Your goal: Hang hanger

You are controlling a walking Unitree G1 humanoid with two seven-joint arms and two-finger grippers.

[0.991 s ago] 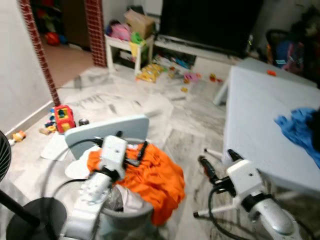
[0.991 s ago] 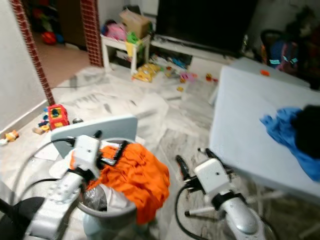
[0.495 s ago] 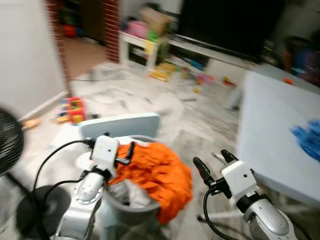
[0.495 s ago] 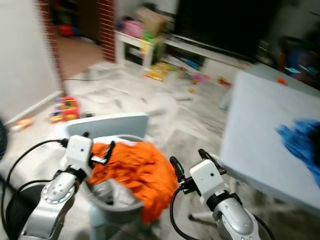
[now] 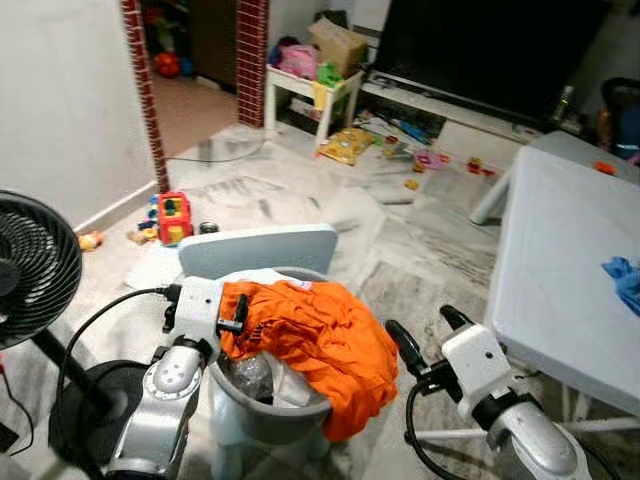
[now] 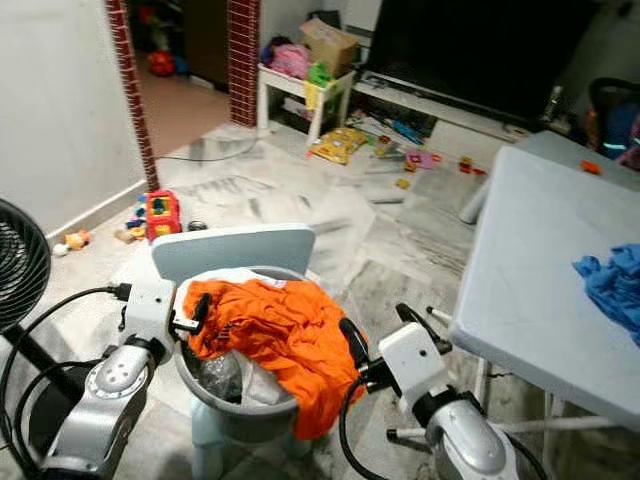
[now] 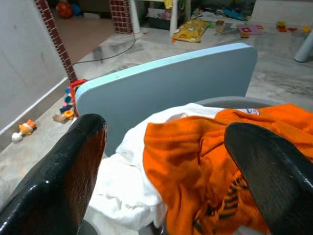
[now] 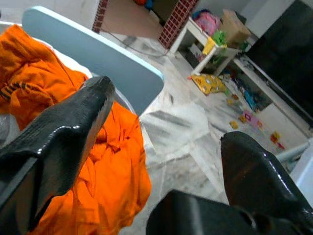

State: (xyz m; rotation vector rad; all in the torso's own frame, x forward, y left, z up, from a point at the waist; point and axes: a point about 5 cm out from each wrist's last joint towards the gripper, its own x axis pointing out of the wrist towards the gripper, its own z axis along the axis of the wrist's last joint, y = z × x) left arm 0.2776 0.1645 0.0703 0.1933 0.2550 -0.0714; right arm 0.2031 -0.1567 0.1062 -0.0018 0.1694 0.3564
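Reaching over the rim of a grey laundry basket, the left claw sat at the near edge of an orange garment, its two black fingers spread wide with the cloth between them but not pinched. The garment was heaped in the basket and spilled over the side nearest the right claw, which hung just beside it above the floor, fingers also parted and holding nothing. White cloth lay under the orange — bunched against the basket's far wall, beside a pale blue board standing upright behind it. A black fan stood at the robot's left. To the right a white table carried a crumpled blue cloth. Farther off, toys lay scattered on the marble floor before a dark television — no hanger could be made out anywhere.
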